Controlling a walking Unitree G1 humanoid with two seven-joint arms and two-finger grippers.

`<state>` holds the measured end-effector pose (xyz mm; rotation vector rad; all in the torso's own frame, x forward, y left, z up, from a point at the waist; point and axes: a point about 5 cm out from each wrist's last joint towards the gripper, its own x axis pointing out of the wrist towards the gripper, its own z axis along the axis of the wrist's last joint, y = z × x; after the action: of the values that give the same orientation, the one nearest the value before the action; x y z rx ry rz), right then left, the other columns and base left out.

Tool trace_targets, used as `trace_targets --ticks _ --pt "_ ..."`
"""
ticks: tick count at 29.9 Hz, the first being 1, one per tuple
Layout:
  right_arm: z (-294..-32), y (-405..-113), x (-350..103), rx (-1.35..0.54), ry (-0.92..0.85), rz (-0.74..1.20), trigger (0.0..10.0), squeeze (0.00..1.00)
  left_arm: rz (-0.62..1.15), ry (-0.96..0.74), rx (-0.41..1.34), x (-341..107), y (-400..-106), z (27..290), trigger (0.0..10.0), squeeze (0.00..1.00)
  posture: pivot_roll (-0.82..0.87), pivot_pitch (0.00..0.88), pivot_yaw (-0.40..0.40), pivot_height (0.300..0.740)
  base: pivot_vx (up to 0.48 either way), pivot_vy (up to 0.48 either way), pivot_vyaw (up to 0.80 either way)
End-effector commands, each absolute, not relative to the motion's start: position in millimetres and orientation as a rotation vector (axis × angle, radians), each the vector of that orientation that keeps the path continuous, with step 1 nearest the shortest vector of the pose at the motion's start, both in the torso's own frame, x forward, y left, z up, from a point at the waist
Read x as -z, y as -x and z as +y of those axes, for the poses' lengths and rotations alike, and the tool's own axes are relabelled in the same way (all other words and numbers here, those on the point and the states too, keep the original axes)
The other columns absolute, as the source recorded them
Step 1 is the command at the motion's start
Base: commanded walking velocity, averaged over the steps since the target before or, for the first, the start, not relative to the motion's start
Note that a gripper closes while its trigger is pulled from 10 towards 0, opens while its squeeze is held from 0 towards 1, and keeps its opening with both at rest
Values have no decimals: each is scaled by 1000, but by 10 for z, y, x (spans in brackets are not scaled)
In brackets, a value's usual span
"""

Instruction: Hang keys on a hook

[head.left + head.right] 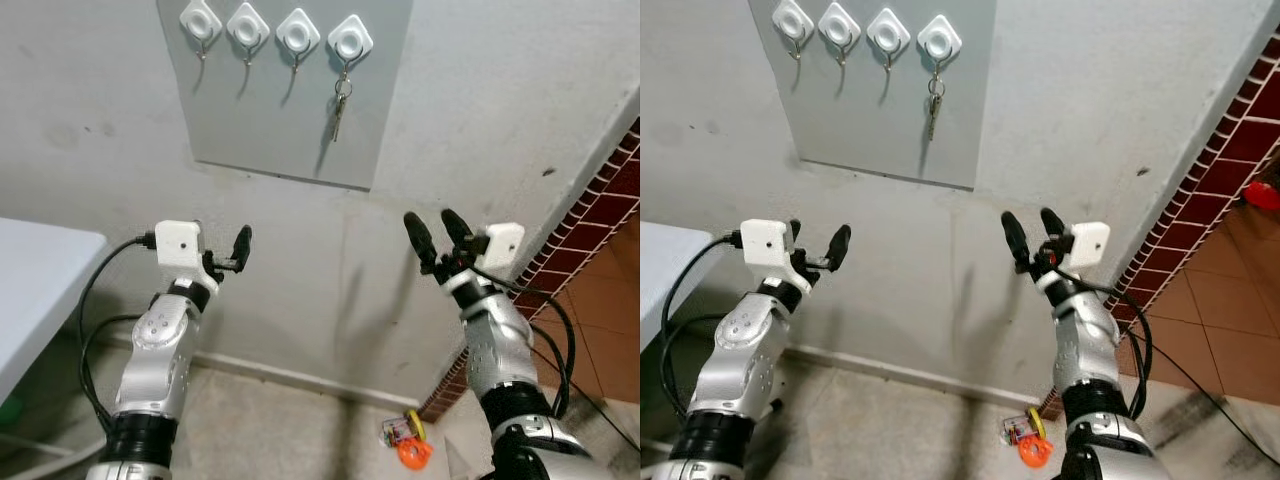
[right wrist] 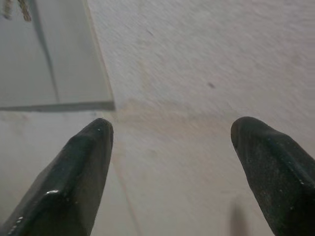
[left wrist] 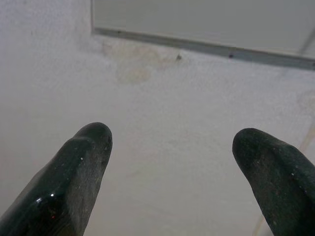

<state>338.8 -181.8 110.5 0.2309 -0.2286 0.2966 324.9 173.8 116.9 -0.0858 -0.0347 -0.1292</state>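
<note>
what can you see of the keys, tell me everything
The keys look like a small metal bunch on a ring, silvery with a darker blade pointing straight down. They hang from the rightmost of four white hooks on a grey panel on the wall, resting against it. Neither gripper touches them; both are below, open.

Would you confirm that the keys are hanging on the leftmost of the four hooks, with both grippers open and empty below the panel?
Not quite: the keys hang on the rightmost hook, as the left eye view shows. The rest holds: the left gripper and right gripper are both open and empty below the panel.
</note>
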Motion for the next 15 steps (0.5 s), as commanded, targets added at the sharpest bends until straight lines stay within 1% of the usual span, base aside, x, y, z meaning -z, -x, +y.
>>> trace_targets --ticks 1,3,5,7,9,12,15 --pt "-1920 -3292 -927 -224 -211 -176 10000 1000 17 120 79 -993 -3222 1802 10000 0 9 0 28 740 0 0 0" --pt "-1960 -3214 -793 -186 -218 -133 10000 1000 53 127 55 -868 -3203 1825 10000 0 9 0 36 740 0 0 0" --pt "-1970 -3190 -753 -175 -219 -120 10000 1000 67 118 47 -824 -3195 1830 10000 0 9 0 36 740 0 0 0" --pt "-2000 -3093 -609 -130 -192 -68 10000 1000 88 126 31 -679 -3155 1857 10000 0 0 0 46 740 0 0 0" --pt "-2027 -3021 -505 -102 -184 -26 10000 1000 86 165 79 -600 -3108 1838 10000 0 -5 0 45 740 0 0 0" --pt "-2044 -2981 -445 -85 -178 -2 10000 1000 92 169 75 -552 -3088 1842 10000 0 -11 0 47 740 0 0 0" --pt "-2056 -2923 -365 -75 -180 30 10000 1000 137 184 56 -459 -3064 1858 10000 0 -15 0 47 740 0 0 0"
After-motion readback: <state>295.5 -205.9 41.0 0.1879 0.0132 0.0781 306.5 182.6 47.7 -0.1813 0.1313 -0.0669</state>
